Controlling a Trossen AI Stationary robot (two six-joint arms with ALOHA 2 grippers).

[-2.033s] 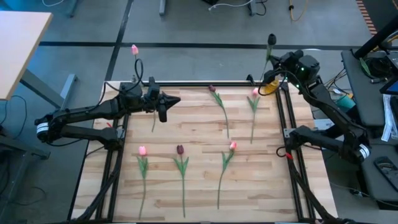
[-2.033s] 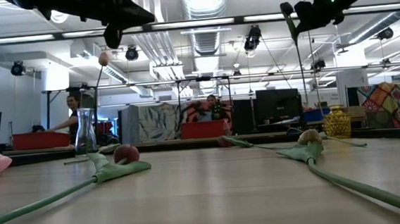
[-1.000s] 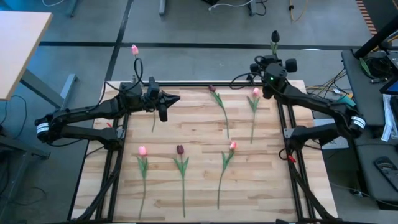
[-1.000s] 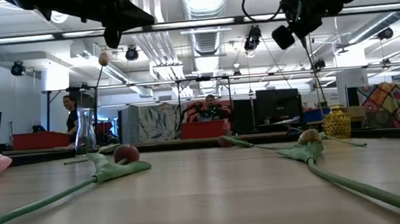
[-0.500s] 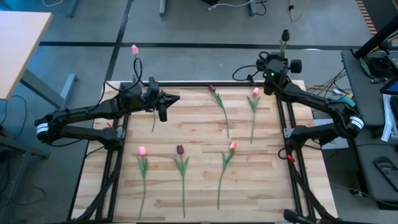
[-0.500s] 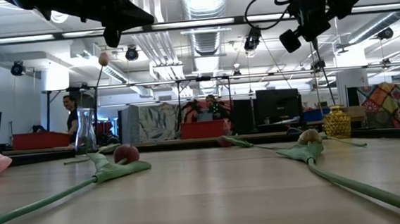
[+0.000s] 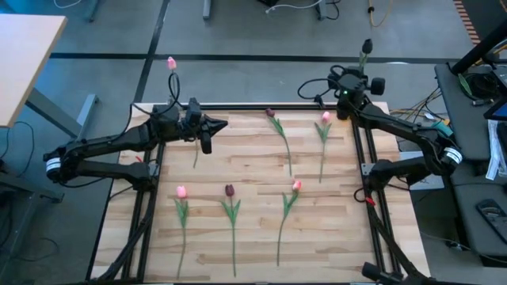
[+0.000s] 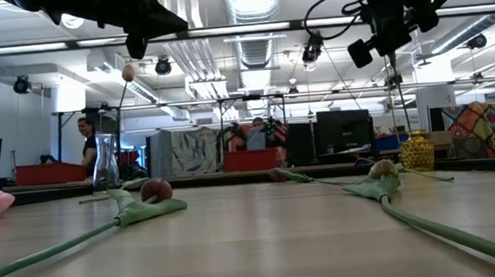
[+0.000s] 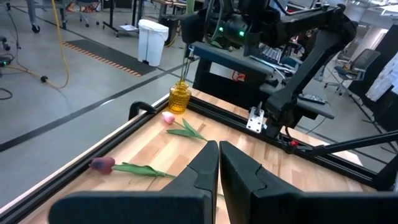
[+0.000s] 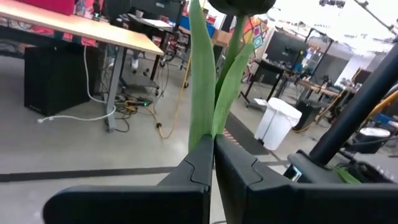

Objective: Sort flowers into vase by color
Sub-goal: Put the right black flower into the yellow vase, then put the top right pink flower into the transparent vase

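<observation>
1. The right pincer (image 7: pixel 354 77) has swung rightward — clamped on a dark maroon artificial tulip (image 7: pixel 365 47) above the desk's (image 7: pixel 253 170) far-right corner.
2. Left pincer (image 7: pixel 207 134) hovers shut, empty.
3. Light, floppy stem — grip mid-stem.

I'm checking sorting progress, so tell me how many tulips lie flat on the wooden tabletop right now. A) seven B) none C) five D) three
C: the high view shows five tulips lying on the table: a maroon tulip and a pink tulip at the far side, then a second pink tulip, a second maroon tulip and a third pink tulip nearer.
</observation>
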